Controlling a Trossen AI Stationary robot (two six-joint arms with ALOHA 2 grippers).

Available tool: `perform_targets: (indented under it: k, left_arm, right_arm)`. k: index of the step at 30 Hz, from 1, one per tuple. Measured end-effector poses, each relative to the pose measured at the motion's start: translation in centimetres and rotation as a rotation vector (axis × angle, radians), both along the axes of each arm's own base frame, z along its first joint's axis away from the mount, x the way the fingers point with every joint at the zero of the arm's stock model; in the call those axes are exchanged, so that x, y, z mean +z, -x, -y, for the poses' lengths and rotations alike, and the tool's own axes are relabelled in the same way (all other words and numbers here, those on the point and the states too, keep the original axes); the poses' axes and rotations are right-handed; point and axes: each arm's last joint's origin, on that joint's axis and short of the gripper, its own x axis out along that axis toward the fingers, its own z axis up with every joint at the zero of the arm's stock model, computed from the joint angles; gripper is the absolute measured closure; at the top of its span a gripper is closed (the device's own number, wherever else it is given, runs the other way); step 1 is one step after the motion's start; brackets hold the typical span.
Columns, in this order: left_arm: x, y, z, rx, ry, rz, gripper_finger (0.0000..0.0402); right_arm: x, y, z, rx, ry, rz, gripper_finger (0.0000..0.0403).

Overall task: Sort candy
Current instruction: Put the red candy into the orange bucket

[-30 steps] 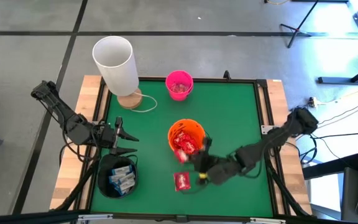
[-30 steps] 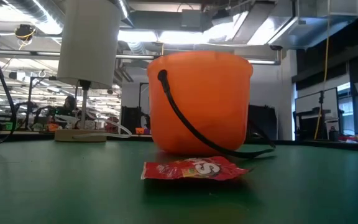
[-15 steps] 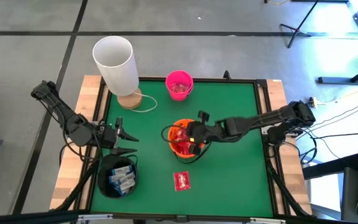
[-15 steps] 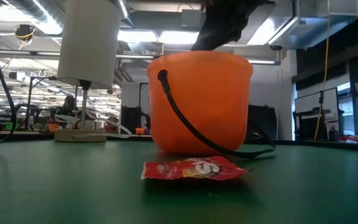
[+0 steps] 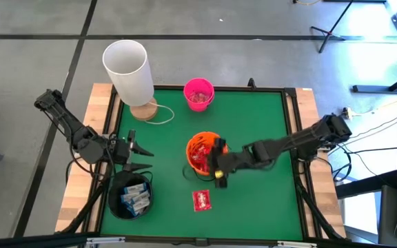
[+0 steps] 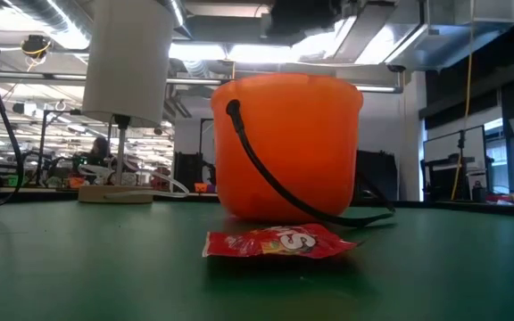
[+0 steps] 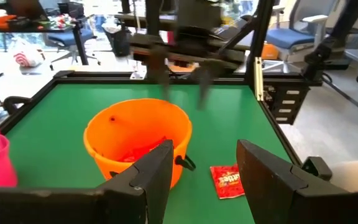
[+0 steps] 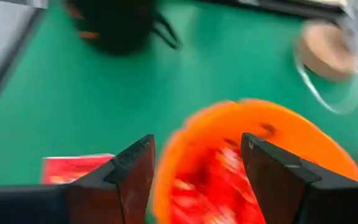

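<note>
One red candy packet (image 5: pixel 202 200) (image 6: pixel 279 242) lies flat on the green mat, just near of the orange bucket (image 5: pixel 202 151) (image 8: pixel 260 121). More red candy (image 8: pixel 210 186) fills the bucket. My right gripper (image 5: pixel 216 167) (image 8: pixel 197 143) hovers open over the bucket's near-right rim with nothing between its fingers. My left gripper (image 5: pixel 140 153) (image 7: pixel 204 152) waits open at the table's left, above the black bucket (image 5: pixel 131 195), which holds white-and-blue candy bars (image 5: pixel 135 200).
A pink bucket (image 5: pixel 198 94) with candy stands at the far middle. A tall white cylinder (image 5: pixel 126 69) on a round wooden base stands at the far left. The orange bucket's black handle (image 6: pixel 275 192) hangs down its near side. Bare green mat lies at the right.
My right gripper has moved from above the mat near of the orange bucket, swung over the bucket, then drawn back a little toward the near edge. The red packet seen at its fingers a second ago is no longer there. The packet on the mat has not moved.
</note>
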Motion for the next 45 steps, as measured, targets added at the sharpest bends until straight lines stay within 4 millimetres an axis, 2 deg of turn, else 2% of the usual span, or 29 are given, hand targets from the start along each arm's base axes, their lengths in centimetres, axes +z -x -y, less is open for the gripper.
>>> perform_targets:
  k: [5, 10, 16, 23, 27, 30, 39, 42, 45]
  left_arm:
    - [0.0, 0.0, -0.1, 0.040, -0.015, 0.008, 0.0234]
    - [0.0, 0.0, -0.2, 0.069, -0.020, 0.015, 0.0234]
    - [0.1, 0.0, -0.2, 0.079, 0.008, 0.017, 0.0234]
    - [0.1, 0.0, -0.3, 0.106, 0.029, 0.022, 0.0234]
    - [0.1, 0.0, -0.3, 0.125, 0.051, 0.027, 0.0234]
    - [0.1, 0.0, -0.3, 0.131, 0.062, 0.028, 0.0234]
    - [0.1, 0.0, -0.3, 0.135, 0.080, 0.028, 0.0234]
    - [0.1, 0.0, -0.3, 0.128, 0.104, 0.026, 0.0234]
    - [-0.1, -0.1, -0.1, 0.104, 0.128, 0.012, 0.0234]
  right_arm:
    - [-1.6, -0.5, -3.9, 0.127, 0.029, 0.035, 0.0175]
    - [-5.3, -1.4, -6.7, 0.197, 0.030, -0.012, 0.0178]
    - [-9.3, -1.9, -8.6, 0.223, 0.001, -0.101, 0.0178]
    - [-12.4, -1.7, -10.4, 0.246, -0.040, -0.178, 0.0178]
    - [-13.3, -1.4, -10.8, 0.228, -0.016, -0.203, 0.0178]
    - [-12.8, -1.4, -10.6, 0.196, 0.019, -0.204, 0.0178]
    - [-7.1, -2.0, -10.4, 0.091, 0.104, -0.116, 0.0178]
    - [-5.5, -2.3, -11.2, 0.115, 0.054, -0.062, 0.0178]
    - [-5.4, -2.4, -12.3, 0.137, 0.004, -0.019, 0.0178]
